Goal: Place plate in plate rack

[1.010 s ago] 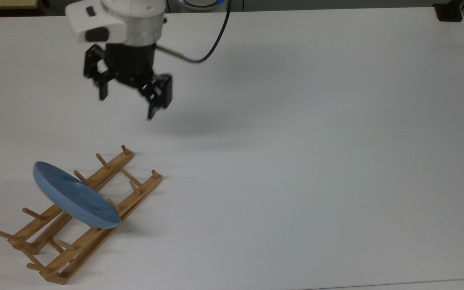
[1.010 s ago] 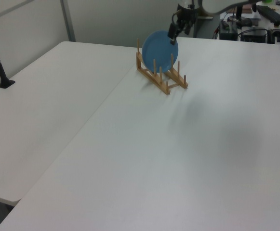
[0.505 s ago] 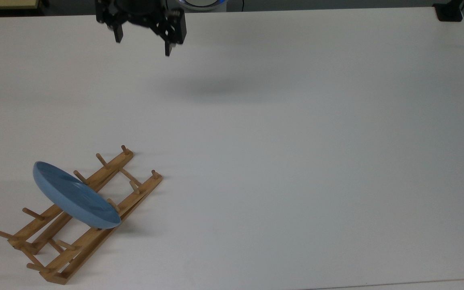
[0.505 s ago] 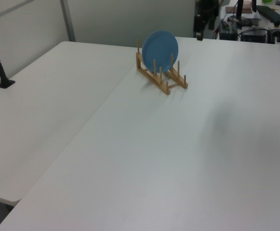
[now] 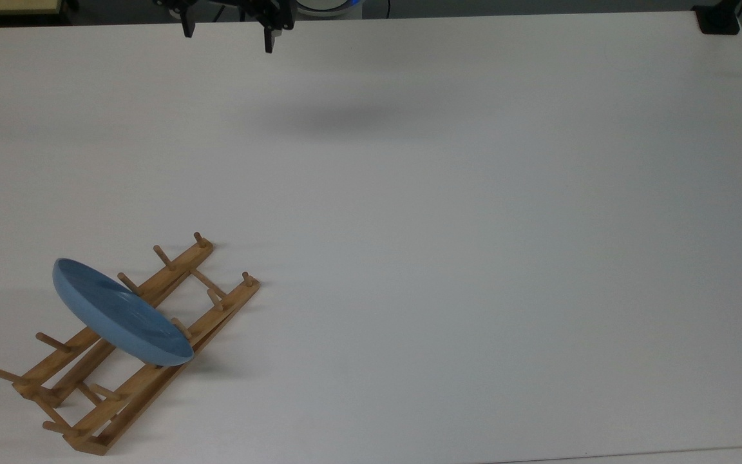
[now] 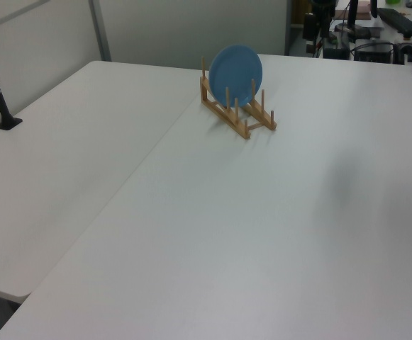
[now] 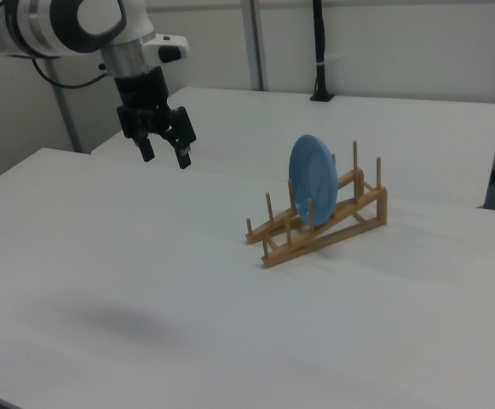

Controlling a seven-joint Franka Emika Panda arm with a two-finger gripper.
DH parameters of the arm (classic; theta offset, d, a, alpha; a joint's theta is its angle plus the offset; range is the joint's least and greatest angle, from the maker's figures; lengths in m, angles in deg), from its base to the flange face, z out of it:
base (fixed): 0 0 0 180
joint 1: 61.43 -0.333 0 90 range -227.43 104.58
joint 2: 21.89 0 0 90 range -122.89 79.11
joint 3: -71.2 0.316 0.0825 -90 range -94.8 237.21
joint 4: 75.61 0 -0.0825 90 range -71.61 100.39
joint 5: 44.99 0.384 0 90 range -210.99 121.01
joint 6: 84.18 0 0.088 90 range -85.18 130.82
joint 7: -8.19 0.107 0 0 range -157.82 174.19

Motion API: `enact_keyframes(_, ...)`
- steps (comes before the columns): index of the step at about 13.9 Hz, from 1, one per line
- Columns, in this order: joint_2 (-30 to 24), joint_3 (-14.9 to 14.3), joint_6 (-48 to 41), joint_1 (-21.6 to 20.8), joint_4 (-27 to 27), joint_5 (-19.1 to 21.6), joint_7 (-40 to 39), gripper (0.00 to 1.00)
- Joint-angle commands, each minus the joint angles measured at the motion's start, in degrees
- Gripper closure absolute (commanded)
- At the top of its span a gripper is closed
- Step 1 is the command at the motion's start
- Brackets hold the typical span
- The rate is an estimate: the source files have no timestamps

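In the top view I see the blue plate [image 5: 120, 314] standing on edge between pegs of the wooden plate rack [image 5: 123, 345], at about eight o'clock on the white table [image 5: 474, 225]; the plate hides the rack's middle pegs. My gripper [image 5: 227, 31] hangs at about eleven o'clock, cut off by the frame's top edge. In the right view the gripper [image 7: 164, 154] is well apart from the plate [image 7: 313, 183], jaws spread and empty.

No legible text, labels, brands, numbers or signs anywhere in these views.
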Motion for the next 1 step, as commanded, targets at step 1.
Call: enact_keyframes(1,-1.7,-1.1,-1.1,-0.8,1.5,1.6,-1.7,0.00)
